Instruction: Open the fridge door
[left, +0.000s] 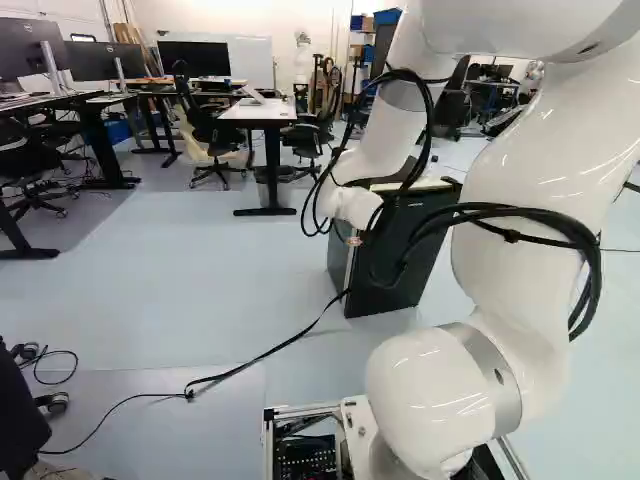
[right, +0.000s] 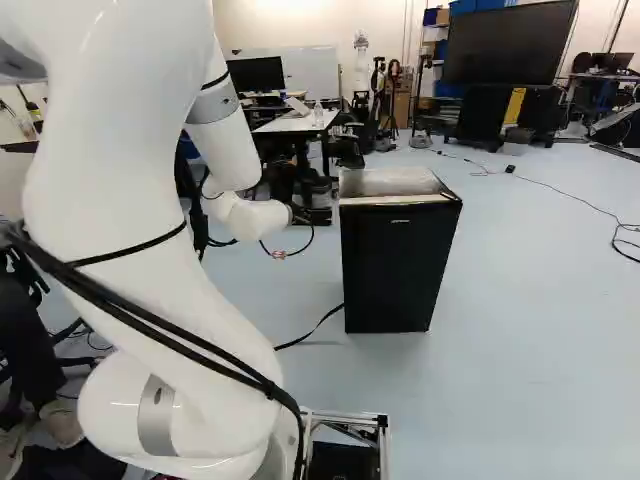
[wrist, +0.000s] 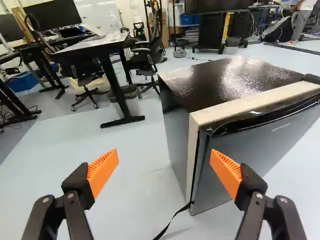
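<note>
Right of the middle in the left base view, the thick white jointed arm (left: 545, 180) stoops toward the small black boxy fridge (left: 400, 260), its orange-padded black two-fingered gripper (wrist: 164, 165) spread wide.

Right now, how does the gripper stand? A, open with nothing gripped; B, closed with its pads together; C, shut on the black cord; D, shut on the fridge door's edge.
A: the gripper's orange pads stand wide apart, with nothing gripped between them.
</note>
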